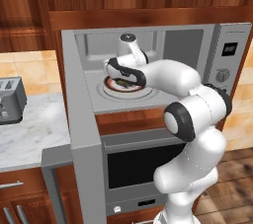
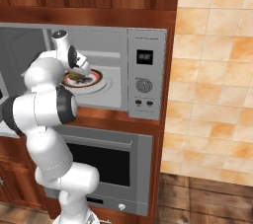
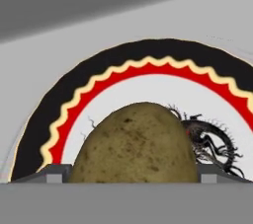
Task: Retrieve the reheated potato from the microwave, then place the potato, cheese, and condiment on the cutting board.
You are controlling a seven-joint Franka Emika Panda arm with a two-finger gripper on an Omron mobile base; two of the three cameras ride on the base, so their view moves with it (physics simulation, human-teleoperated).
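Inside the open microwave, the tool stands spread, one finger at 3 and one at 9 o'clock of the one potato, not yet pinching it. The potato sits on one patterned plate. I judge everything remains: lifting it out, then boarding all three items.
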